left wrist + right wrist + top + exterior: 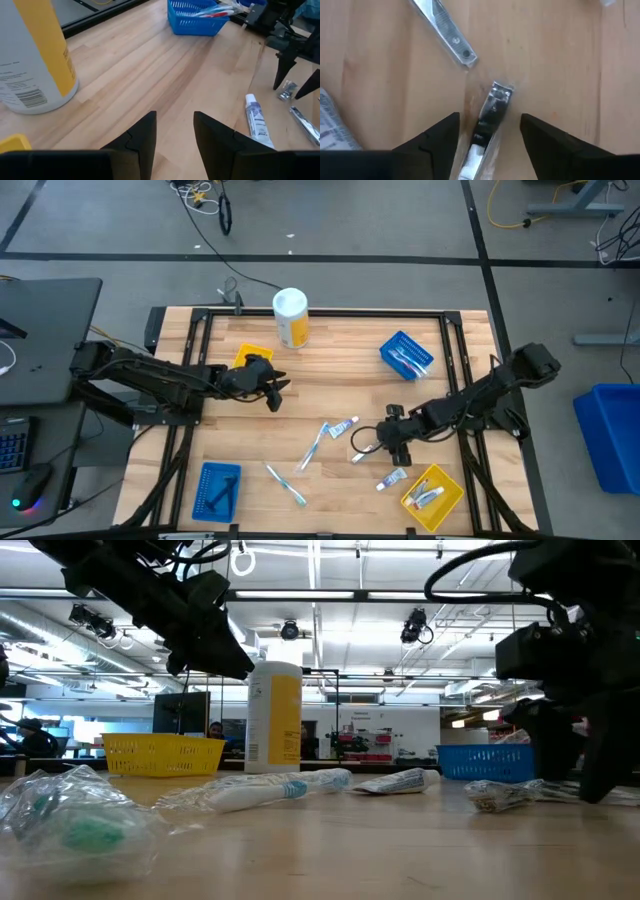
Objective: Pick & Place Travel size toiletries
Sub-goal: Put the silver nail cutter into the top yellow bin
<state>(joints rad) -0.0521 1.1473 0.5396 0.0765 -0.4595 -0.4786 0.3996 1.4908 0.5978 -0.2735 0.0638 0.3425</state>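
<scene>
Travel size toiletries lie scattered on the wooden table: a white tube (pixel 343 427), two toothbrushes (pixel 315 445) (pixel 285 483) and another tube (pixel 392 479). My right gripper (pixel 489 120) points down, open, over a small shiny metal piece in clear wrap (pixel 495 100). Its fingers stand on either side of the piece without touching it. The piece lies flat on the table, and a second metal piece (pixel 445 32) lies just beyond it. My left gripper (pixel 275 392) hovers open and bare at the table's left middle, near the yellow canister (pixel 290 317).
A yellow tray (pixel 432 497) with tubes stands at the near right. One blue tray (pixel 406 354) with items is at the far right and another (pixel 217 490) at the near left. A yellow tray (pixel 252 357) sits behind my left gripper. Bare wood lies mid-table.
</scene>
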